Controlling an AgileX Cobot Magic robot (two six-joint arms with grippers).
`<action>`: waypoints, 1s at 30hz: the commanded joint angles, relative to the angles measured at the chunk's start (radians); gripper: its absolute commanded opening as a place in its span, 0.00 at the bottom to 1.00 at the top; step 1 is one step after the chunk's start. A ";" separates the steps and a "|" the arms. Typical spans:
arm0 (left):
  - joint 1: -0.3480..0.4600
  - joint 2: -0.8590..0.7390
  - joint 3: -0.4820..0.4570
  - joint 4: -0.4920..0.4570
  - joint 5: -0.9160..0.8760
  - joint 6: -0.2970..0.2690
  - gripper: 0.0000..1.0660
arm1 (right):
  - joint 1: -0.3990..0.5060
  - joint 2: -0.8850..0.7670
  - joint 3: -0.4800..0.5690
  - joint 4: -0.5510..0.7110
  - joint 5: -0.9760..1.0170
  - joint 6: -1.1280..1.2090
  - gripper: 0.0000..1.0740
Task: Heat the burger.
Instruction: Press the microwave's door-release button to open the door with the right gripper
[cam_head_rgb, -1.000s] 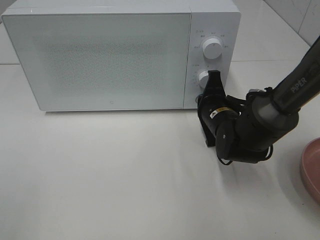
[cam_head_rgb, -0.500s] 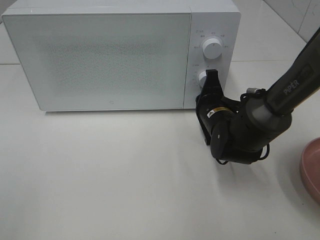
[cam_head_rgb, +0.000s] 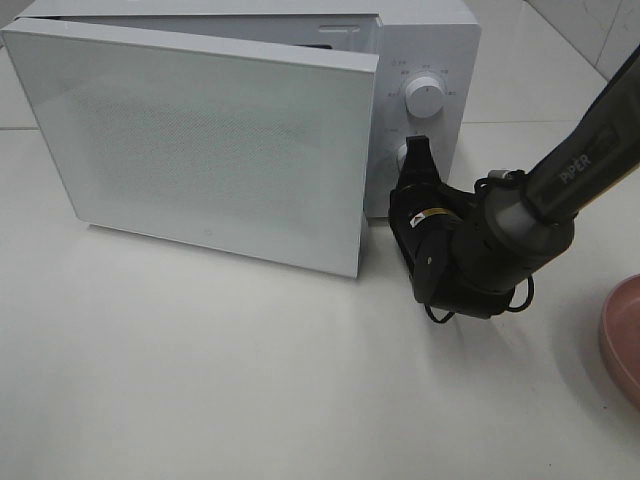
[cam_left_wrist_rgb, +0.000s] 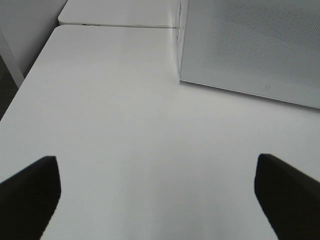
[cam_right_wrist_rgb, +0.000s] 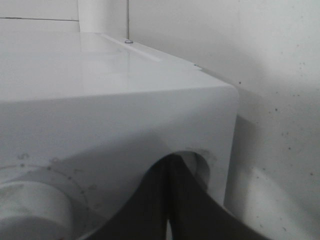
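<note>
A white microwave (cam_head_rgb: 425, 40) is standing at the far side of the white table (cam_head_rgb: 250, 380). Its door (cam_head_rgb: 200, 140) is hanging ajar, hinged at the left, with its right edge swung out toward the near side. A dark slit of the cavity is showing above the door's top edge.

The right gripper (cam_head_rgb: 418, 152) is reaching in from the right with its jaws pressed together and nothing between them. Its tips are lying against the control panel (cam_head_rgb: 440, 130) at the lower dial (cam_head_rgb: 403, 156), which they partly hide. The upper dial (cam_head_rgb: 426, 97) is sitting uncovered above it.

The left gripper (cam_left_wrist_rgb: 157, 194) is showing only in its own wrist view. It is hovering over bare table left of the door, jaws spread wide and holding nothing.

A pink plate (cam_head_rgb: 622, 340) is peeking in at the right edge. Where the burger is cannot be told from these views.
</note>
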 joint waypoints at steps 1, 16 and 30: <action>-0.003 -0.018 0.004 -0.002 -0.009 0.001 0.92 | -0.049 0.014 -0.078 -0.073 -0.154 -0.021 0.00; -0.003 -0.018 0.004 -0.002 -0.009 0.001 0.92 | -0.046 -0.003 -0.035 -0.082 -0.064 0.023 0.00; -0.003 -0.018 0.004 -0.002 -0.009 0.001 0.92 | -0.046 -0.061 0.045 -0.181 0.090 0.093 0.00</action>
